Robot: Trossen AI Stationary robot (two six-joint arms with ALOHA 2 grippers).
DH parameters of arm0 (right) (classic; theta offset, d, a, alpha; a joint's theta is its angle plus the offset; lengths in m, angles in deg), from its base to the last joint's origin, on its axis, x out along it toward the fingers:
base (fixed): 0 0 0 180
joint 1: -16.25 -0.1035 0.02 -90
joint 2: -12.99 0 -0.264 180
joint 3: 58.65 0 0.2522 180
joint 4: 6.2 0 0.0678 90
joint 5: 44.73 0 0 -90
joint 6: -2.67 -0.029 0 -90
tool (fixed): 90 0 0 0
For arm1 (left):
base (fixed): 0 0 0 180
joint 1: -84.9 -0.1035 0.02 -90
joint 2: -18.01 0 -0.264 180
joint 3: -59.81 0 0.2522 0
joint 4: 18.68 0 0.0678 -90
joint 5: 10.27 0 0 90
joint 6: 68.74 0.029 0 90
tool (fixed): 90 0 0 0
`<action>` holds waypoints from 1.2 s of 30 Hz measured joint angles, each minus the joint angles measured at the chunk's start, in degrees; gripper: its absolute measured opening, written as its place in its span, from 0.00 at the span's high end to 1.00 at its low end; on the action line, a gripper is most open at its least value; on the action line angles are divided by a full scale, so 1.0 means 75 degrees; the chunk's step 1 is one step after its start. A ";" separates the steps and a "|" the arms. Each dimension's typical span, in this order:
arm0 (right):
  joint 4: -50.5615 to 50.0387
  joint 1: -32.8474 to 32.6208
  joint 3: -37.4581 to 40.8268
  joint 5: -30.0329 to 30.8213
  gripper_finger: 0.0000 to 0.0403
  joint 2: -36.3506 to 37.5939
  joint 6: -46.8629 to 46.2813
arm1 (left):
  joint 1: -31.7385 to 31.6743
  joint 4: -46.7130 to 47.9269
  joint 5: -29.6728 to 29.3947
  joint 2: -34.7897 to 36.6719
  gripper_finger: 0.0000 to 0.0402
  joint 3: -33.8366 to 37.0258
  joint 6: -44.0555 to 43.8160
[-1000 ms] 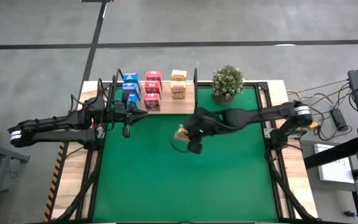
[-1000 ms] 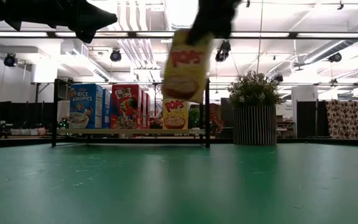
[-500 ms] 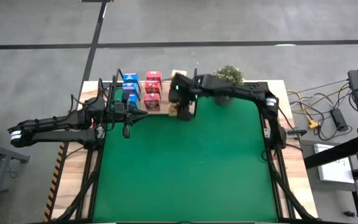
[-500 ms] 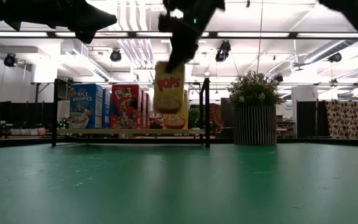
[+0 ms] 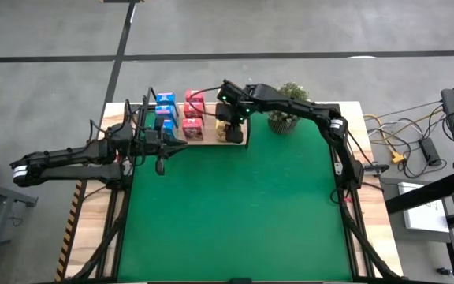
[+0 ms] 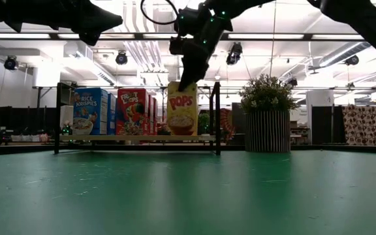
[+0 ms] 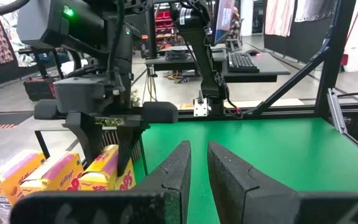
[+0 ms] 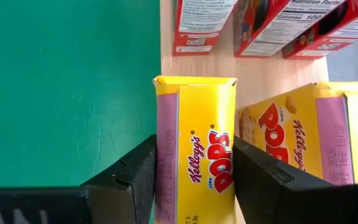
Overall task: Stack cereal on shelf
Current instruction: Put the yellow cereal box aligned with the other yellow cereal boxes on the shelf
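My right gripper (image 5: 231,120) reaches over the shelf (image 6: 123,138) and is part open around a yellow Pops cereal box (image 6: 182,108), which stands upright on the wooden plank at the near end of the yellow row. Two more yellow boxes (image 8: 303,143) stand behind it. Pink-red boxes (image 6: 130,111) and blue boxes (image 6: 91,111) stand on the plank to its left. My left gripper (image 7: 197,163) hovers near the shelf's left end, empty, with its fingers close together. My right gripper has the yellow box's upper end (image 8: 194,180) between its two fingers (image 8: 138,174), one at each of two opposite faces. The fingers come from above, pointing down with a slant. The box stands upright with its bottom edge (image 6: 182,134) at the plank.
A potted green plant (image 6: 267,121) stands just right of the shelf at the far edge, partly under my right arm. The shelf's black end frame (image 6: 217,117) stands close to the right of the yellow box. The green mat (image 5: 235,213) lies between the shelf and the near edge.
My right gripper has carried the yellow box from over the middle of the mat toward the far edge and down onto the shelf. The box hung lifted and tilted before and now stands upright on the plank beside the pink-red boxes.
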 joint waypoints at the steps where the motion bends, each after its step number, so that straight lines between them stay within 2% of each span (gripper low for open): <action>1: 0.0003 0.0000 0.0005 0.0093 0.57 0.0000 0.0028 | 0.0000 0.0004 0.0000 0.0000 0.91 0.0000 0.0000; 5: 0.0020 0.0000 0.0042 0.0555 0.53 0.0000 0.0173 | 0.0000 0.0001 -0.0003 0.0000 0.91 0.0000 0.0003; 13: 0.0020 0.0000 0.0044 0.0576 0.51 0.0003 0.0194 | 0.0000 0.0001 0.0000 0.0000 0.91 0.0000 0.0003; 23: 0.0105 -0.0236 -0.0668 0.0588 0.52 0.0008 -0.0095 | 0.0002 0.0001 0.0000 0.0000 0.91 0.0000 0.0003; 28: 0.0807 -0.0470 -0.0659 0.0600 0.59 0.0017 -0.0237 | 0.0000 0.0001 0.0000 0.0000 0.91 0.0000 0.0003; 34: 0.1215 -0.0538 -0.0610 0.1364 0.76 -0.0231 -0.0170 | 0.0001 0.0001 -0.0001 0.0000 0.91 0.0000 0.0003; 36: 0.1246 -0.0526 -0.0607 0.1401 0.82 -0.0378 -0.0138 | 0.0000 0.0003 0.0000 0.0000 0.91 0.0000 0.0003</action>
